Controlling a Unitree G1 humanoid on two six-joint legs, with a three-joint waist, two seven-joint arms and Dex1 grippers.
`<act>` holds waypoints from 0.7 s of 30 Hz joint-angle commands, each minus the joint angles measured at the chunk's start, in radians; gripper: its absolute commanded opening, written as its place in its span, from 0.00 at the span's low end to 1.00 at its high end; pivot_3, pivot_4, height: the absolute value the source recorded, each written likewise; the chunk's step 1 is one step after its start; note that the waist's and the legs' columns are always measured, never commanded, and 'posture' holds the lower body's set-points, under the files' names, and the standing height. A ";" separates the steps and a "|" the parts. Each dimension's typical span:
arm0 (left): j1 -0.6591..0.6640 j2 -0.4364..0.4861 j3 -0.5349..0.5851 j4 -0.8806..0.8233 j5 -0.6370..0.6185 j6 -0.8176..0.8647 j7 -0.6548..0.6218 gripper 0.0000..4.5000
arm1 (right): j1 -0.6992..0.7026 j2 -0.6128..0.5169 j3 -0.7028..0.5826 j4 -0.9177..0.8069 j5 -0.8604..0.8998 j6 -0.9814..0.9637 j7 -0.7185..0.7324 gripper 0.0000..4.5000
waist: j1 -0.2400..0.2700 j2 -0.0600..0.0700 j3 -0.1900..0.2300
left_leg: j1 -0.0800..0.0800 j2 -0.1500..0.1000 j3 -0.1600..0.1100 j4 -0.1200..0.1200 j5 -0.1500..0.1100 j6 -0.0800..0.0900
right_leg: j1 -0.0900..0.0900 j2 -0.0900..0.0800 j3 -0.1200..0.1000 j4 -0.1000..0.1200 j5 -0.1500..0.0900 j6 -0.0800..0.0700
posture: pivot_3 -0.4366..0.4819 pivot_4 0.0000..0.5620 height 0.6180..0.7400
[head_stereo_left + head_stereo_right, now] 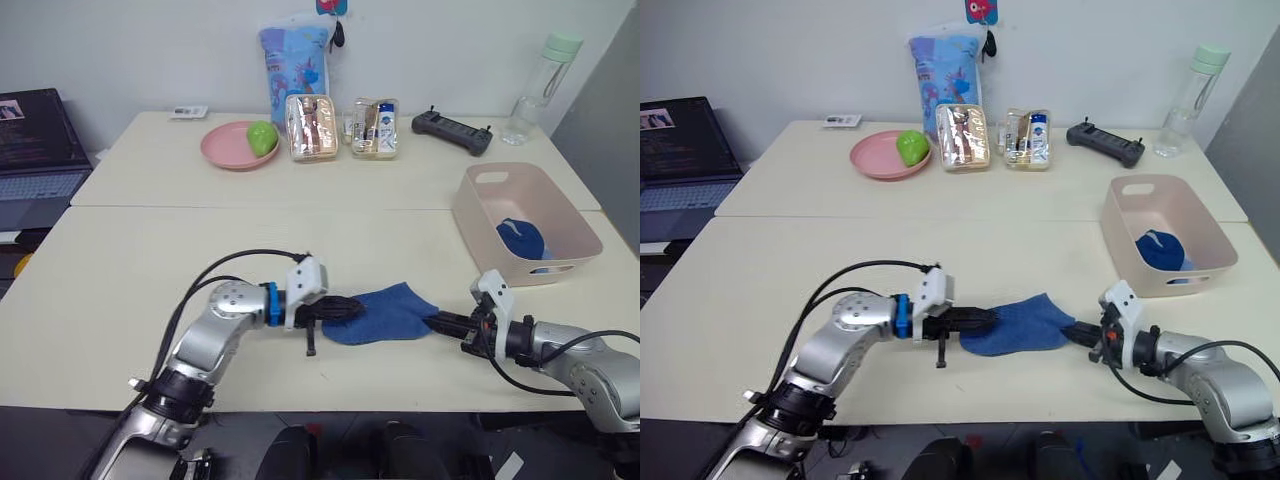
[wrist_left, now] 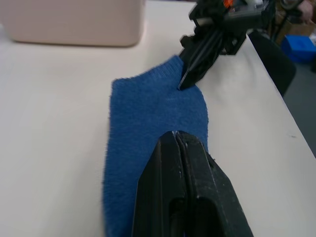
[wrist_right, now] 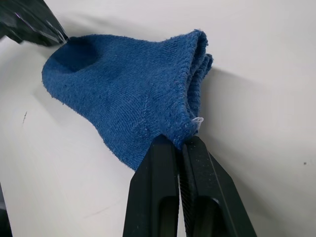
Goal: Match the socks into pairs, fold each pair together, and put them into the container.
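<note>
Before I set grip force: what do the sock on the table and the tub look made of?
The sock looks like soft fuzzy knit fabric: ribbed loops and a fraying edge show. The tub looks like smooth matte plastic, with moulded rounded corners and a cut-out handle slot; probably rigid.

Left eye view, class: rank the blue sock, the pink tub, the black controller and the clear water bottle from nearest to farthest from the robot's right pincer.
1. Blue sock: at the tips of the right pincer, toward the robot's left.
2. Pink tub: just beyond, on the right side of the table.
3. Black controller: on the far table, right of centre.
4. Water bottle: far right corner, near the wall.
</note>
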 commanded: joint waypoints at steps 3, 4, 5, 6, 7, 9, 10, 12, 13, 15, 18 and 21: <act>-0.034 -0.045 -0.052 0.072 0.077 -0.047 0.028 0.00 | 0.000 0.009 -0.018 -0.051 0.034 0.005 0.000 0.00 | -0.001 0.000 0.000 | 0.000 0.000 0.000 0.000 0.000 0.000 | 0.000 0.000 0.000 0.001 0.000 0.000 | 0.48 0.27 1.00; -0.037 -0.054 -0.059 0.086 0.088 -0.046 0.035 0.00 | -0.001 0.015 -0.024 -0.062 0.046 0.016 -0.006 0.00 | 0.000 0.000 0.000 | 0.000 0.000 0.000 0.000 0.000 0.000 | 0.000 0.000 0.000 0.000 0.000 0.000 | 0.48 0.27 1.00; -0.040 -0.058 -0.069 0.102 0.105 -0.053 0.039 0.00 | 0.000 0.017 -0.027 -0.079 0.058 0.027 -0.010 0.00 | 0.000 0.000 0.000 | 0.000 0.000 0.000 0.000 0.000 0.000 | 0.000 0.000 0.000 0.000 0.000 0.000 | 0.48 0.27 1.00; -0.042 -0.063 -0.076 0.119 0.120 -0.057 0.044 0.00 | 0.003 0.015 -0.027 -0.098 0.071 0.037 -0.007 0.00 | 0.000 0.000 0.000 | 0.000 0.000 0.000 0.000 0.000 0.000 | 0.000 0.000 0.000 0.000 0.000 0.000 | 0.48 0.27 1.00; -0.047 -0.070 -0.082 0.143 0.143 -0.068 0.060 0.00 | 0.006 0.011 -0.027 -0.120 0.088 0.049 -0.002 0.00 | 0.001 0.000 0.000 | 0.000 0.000 0.000 0.000 0.000 0.000 | 0.000 0.000 0.000 0.000 0.000 0.000 | 0.48 0.27 1.00; -0.050 -0.077 -0.097 0.169 0.164 -0.085 0.056 0.00 | 0.008 0.009 -0.029 -0.153 0.118 0.073 -0.002 0.00 | 0.002 0.000 0.000 | 0.000 0.000 -0.001 0.000 0.000 0.000 | 0.000 0.000 0.000 0.000 0.000 0.000 | 0.48 0.27 1.00; -0.047 -0.079 -0.103 0.171 0.164 -0.082 0.047 0.00 | 0.006 0.009 -0.029 -0.166 0.129 0.081 -0.004 0.00 | 0.002 0.000 0.000 | 0.000 0.000 -0.001 0.000 0.000 0.000 | 0.000 0.000 0.000 0.000 0.000 0.000 | 0.48 0.27 1.00; -0.040 -0.083 -0.109 0.175 0.172 -0.080 0.044 0.00 | -0.002 0.009 -0.026 -0.188 0.156 0.099 -0.003 0.00 | 0.002 0.000 0.000 | 0.000 0.000 0.000 0.000 0.000 0.000 | 0.000 0.000 0.000 0.000 0.000 0.000 | 0.48 0.27 1.00; -0.035 -0.085 -0.109 0.176 0.175 -0.084 0.044 0.00 | -0.008 0.011 -0.021 -0.202 0.176 0.110 0.000 0.00 | 0.002 0.000 0.000 | 0.000 0.000 0.000 0.000 0.000 0.000 | 0.000 0.000 0.000 0.000 0.000 0.000 | 0.48 0.27 1.00; -0.026 -0.084 -0.100 0.172 0.172 -0.080 0.043 0.00 | -0.027 0.026 -0.011 -0.222 0.203 0.126 -0.009 0.00 | 0.002 0.000 0.000 | 0.000 0.000 -0.001 0.000 0.000 0.000 | 0.000 0.000 0.000 0.000 0.000 0.000 | 0.48 0.27 1.00; -0.020 -0.076 -0.091 0.167 0.168 -0.080 0.037 0.00 | -0.064 0.059 0.011 -0.222 0.212 0.135 -0.043 0.00 | 0.002 0.001 -0.001 | 0.000 0.000 -0.001 0.000 0.000 0.000 | 0.000 0.000 0.000 0.000 0.000 0.000 | 0.48 0.27 1.00; -0.018 -0.075 -0.083 0.160 0.163 -0.073 0.038 0.00 | -0.098 0.095 0.044 -0.202 0.200 0.133 -0.067 0.00 | 0.001 0.000 -0.001 | 0.000 0.000 -0.001 0.000 0.000 0.000 | 0.000 0.000 0.000 0.000 0.000 0.000 | 0.48 0.27 1.00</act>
